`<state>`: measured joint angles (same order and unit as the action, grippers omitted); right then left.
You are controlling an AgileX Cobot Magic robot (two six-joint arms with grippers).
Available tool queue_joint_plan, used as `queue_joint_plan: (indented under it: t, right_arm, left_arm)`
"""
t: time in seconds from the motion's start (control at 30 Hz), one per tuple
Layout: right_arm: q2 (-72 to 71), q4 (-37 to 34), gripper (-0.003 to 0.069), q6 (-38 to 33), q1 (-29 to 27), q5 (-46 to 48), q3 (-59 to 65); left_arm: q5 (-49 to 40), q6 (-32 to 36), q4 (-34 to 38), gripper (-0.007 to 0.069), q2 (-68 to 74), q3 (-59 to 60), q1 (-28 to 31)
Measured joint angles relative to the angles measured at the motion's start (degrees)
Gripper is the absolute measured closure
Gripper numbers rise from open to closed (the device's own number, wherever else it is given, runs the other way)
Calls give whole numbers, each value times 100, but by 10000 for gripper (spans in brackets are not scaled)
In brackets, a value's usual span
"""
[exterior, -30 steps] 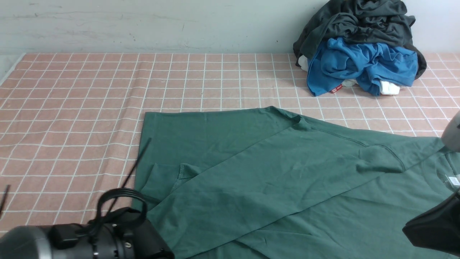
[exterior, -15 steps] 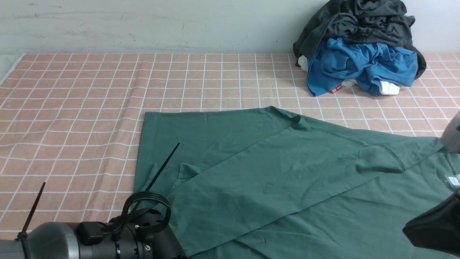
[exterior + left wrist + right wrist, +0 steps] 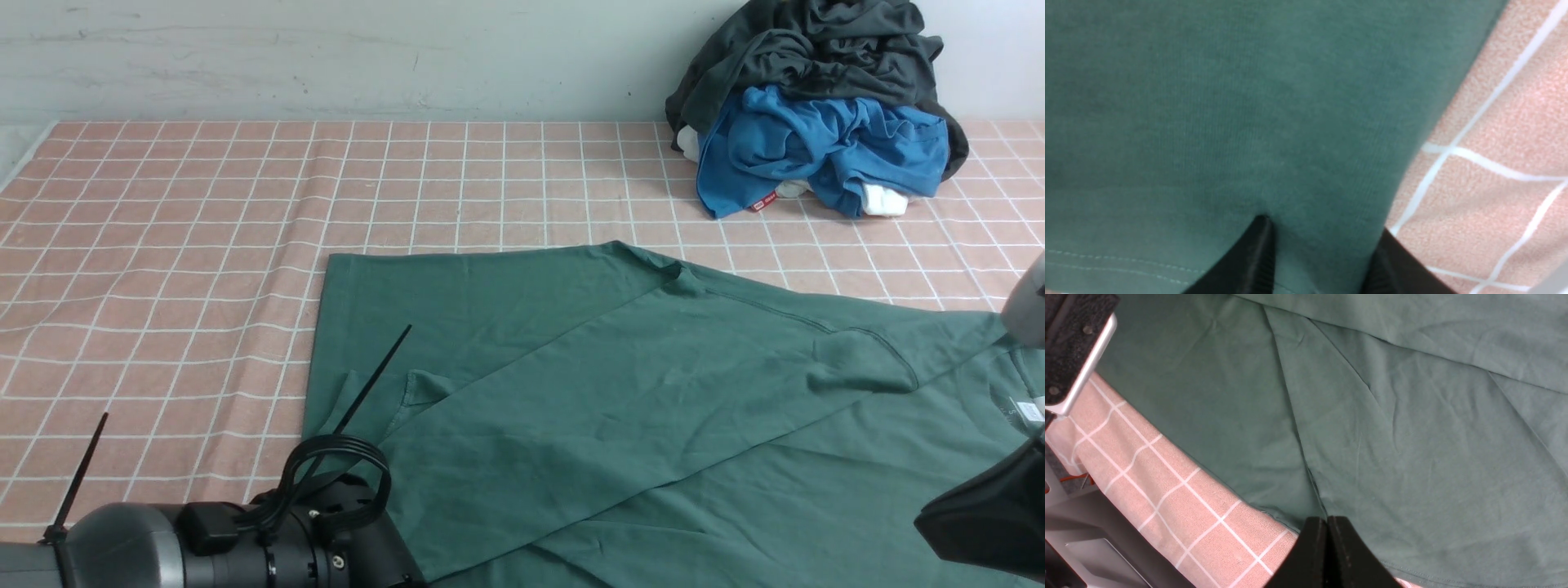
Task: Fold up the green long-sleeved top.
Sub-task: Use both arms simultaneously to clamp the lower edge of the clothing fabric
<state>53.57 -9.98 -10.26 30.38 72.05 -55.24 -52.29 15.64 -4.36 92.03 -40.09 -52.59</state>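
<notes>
The green long-sleeved top [image 3: 620, 392] lies spread flat on the pink checked cloth [image 3: 163, 245], with one sleeve folded slantwise across the body. Its small neck tag [image 3: 1030, 411] shows at the far right. My left arm [image 3: 245, 547] is at the top's near left corner. In the left wrist view the left gripper [image 3: 1323, 226] is open, its fingertips [image 3: 1261, 228] resting on the green fabric [image 3: 1208, 102] beside its side edge. The right gripper [image 3: 1327, 518] is shut and raised well above the top [image 3: 1412, 437], holding nothing.
A pile of a dark grey-black garment [image 3: 816, 49] over a bright blue garment [image 3: 816, 147] sits at the back right against the wall. A grey frame [image 3: 1106, 531] lies beyond the cloth's near edge. A black-and-silver robot part [image 3: 1069, 347] hangs over that edge.
My left arm has moved right and onto the top's near left corner, then nearly stopped. The right arm and the top have not moved.
</notes>
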Motion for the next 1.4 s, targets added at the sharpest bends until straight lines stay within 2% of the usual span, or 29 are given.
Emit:
queue_joint_plan:
  t: [0.27,0.6,1.07,1.2,1.33,1.37,1.4]
  right_arm:
    - [0,0,673,-6,0,0,0]
    - [0,0,673,-6,0,0,0]
    - [0,0,673,-16,0,0,0]
    - [0,0,673,-16,0,0,0]
    - [0,0,673,-16,0,0,0]
    - [0,0,673,-16,0,0,0]
    - [0,0,673,-16,0,0,0]
  left_arm:
    - [-77,-70,36,389,8,-5,0]
    - [-201,-72,96,281,21,-5,0]
    - [-308,-215,-3,279,118,-192,0]
    - [-292,-235,-58,323,118,-195,0]
    - [-279,-240,-58,435,118,-210,0]
    - [-279,-240,-58,442,118,-215,0]
    - [-274,-246,-58,485,118,-217,0]
